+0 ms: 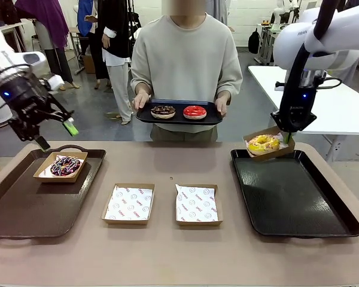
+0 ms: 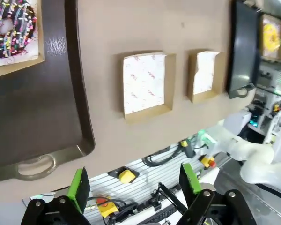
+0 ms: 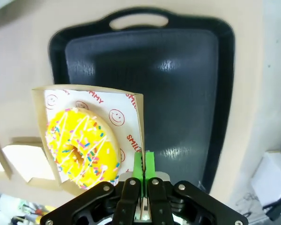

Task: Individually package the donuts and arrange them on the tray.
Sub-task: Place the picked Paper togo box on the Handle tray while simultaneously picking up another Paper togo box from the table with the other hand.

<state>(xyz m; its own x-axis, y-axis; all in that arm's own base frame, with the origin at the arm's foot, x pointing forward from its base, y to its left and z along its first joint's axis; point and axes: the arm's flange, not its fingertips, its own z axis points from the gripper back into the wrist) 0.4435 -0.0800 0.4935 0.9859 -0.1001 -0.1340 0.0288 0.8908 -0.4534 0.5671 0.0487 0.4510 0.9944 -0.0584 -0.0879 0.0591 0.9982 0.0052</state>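
My right gripper (image 1: 287, 136) (image 3: 144, 171) is shut on the wall of a cardboard box (image 3: 131, 105) that holds the yellow-iced donut (image 1: 263, 143) (image 3: 82, 147). It holds the box in the air over the far left corner of the black tray (image 1: 296, 197) (image 3: 178, 79). The dark sprinkled donut (image 1: 65, 165) (image 2: 11, 26) lies boxed on the brown tray (image 1: 24, 206) (image 2: 33, 103). My left gripper (image 1: 55, 136) (image 2: 134, 185) hangs open above that tray's far end, holding nothing. Across the table, a person holds a small tray (image 1: 145, 115) with a chocolate-glazed donut (image 1: 163, 111) and a red-iced donut (image 1: 194, 112).
Two empty paper-lined cardboard boxes (image 1: 129, 204) (image 1: 197, 204) sit mid-table between the trays, also seen in the left wrist view (image 2: 145, 82) (image 2: 205, 75). The black tray's inside is bare. A white table (image 1: 341, 101) stands behind at the right.
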